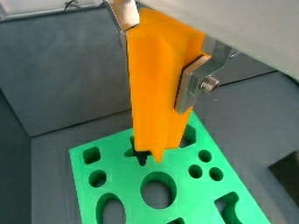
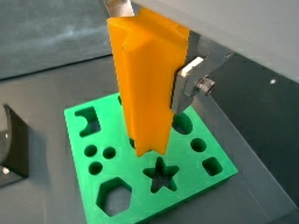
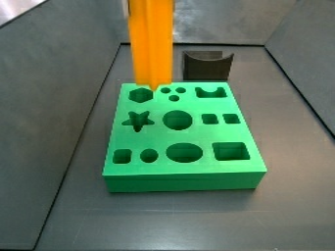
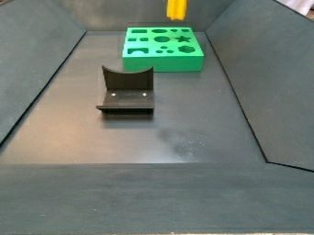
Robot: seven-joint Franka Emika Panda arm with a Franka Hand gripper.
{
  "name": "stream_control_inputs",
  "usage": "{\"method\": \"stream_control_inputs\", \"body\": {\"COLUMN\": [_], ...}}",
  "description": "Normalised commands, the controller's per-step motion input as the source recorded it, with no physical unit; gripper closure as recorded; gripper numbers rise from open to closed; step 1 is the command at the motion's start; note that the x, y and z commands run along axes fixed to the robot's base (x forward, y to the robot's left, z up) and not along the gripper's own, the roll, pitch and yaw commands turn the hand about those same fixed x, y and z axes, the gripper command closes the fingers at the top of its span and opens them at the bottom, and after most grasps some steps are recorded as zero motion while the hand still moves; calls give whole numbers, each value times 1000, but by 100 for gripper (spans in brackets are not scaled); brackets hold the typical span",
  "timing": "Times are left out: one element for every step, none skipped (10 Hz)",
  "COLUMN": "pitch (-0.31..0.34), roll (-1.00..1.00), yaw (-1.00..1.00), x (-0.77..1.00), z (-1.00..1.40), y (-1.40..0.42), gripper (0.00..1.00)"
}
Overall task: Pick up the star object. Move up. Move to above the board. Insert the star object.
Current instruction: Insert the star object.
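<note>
Gripper [image 2: 152, 52] clamped on upright star object [image 2: 149, 87], hanging above the board [image 2: 87, 153], apart from fixture [image 4: 125, 90]

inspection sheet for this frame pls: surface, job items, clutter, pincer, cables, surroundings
Surface: dark grey floor, bare apart from the items below.
Job items: orange star object held upright above the green board, not yet in the star hole.
Clutter: the fixture stands on the floor, apart from the board.
Pincer: pincer above the board, shut on the star object; finger against its side.
Cables: nothing seen.
Surroundings: grey walls enclose the floor.
</note>
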Motion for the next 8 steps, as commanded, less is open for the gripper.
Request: {"method": "stream_control_inputs", "body": {"pitch": [-60, -26, -4, 0, 0, 6, 0, 0], "roll": [26, 96, 177, 249, 216, 124, 40, 51], "yaw": [217, 237, 266, 283, 254, 131, 51, 49], "x": [0, 0, 0, 0, 26, 140, 83, 37], "z": [-574, -543, -471, -371, -249, -137, 0, -166], "y": [-14, 0, 0, -63, -137, -143, -151, -97], "gripper": [100, 100, 100, 100, 100, 100, 100, 100]}}
